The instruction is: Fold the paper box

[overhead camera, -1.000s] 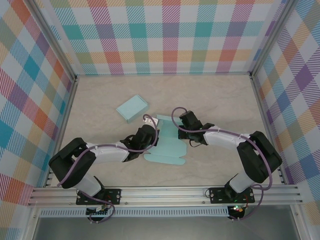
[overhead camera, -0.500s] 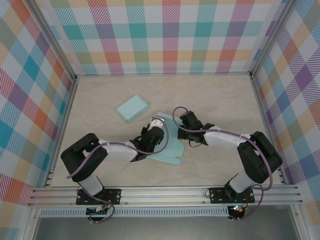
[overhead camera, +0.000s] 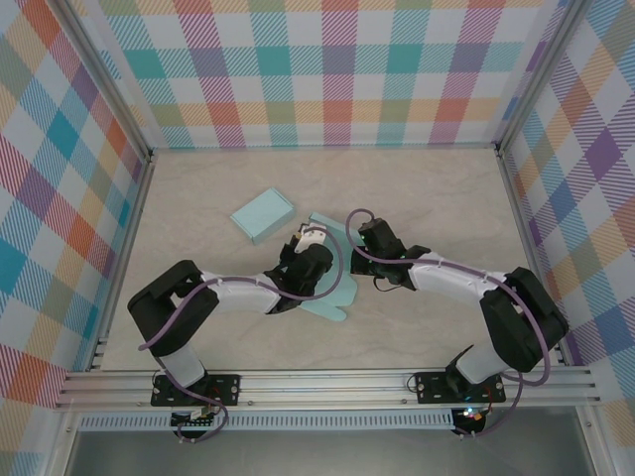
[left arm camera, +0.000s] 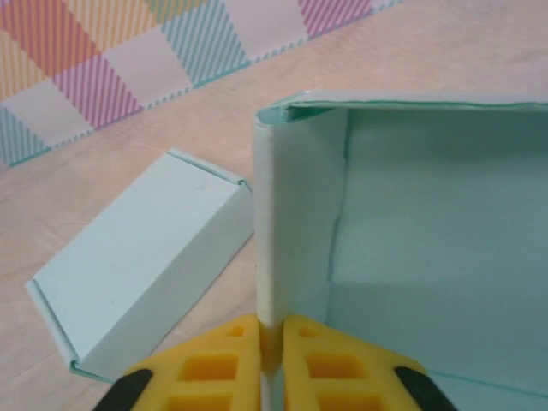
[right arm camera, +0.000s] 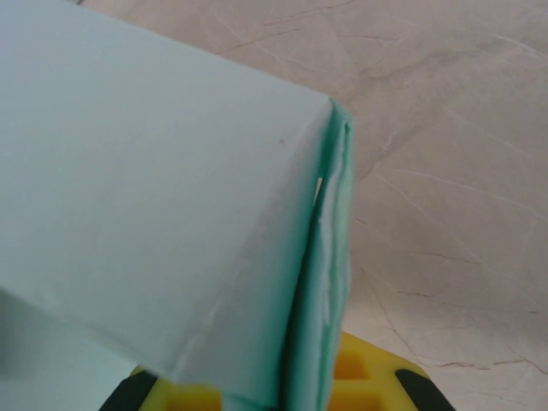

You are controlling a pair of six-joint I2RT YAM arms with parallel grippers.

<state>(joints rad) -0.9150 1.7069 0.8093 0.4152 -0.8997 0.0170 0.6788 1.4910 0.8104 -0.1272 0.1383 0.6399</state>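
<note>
Mid-fold: left tool (left arm camera: pixel 272 347) pinches a raised wall of the paper box (left arm camera: pixel 428 248), right tool (right arm camera: pixel 295 390) clamps a doubled edge; next, likely, press that wall's crease square

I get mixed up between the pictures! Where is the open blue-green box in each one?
Top external: half-folded box mid-table, below and right of the closed box.
Left wrist: half-folded box on the right, inside showing.
Right wrist: half-folded box on the left, outside showing.
Shared landmark: the beige marbled table.
</note>
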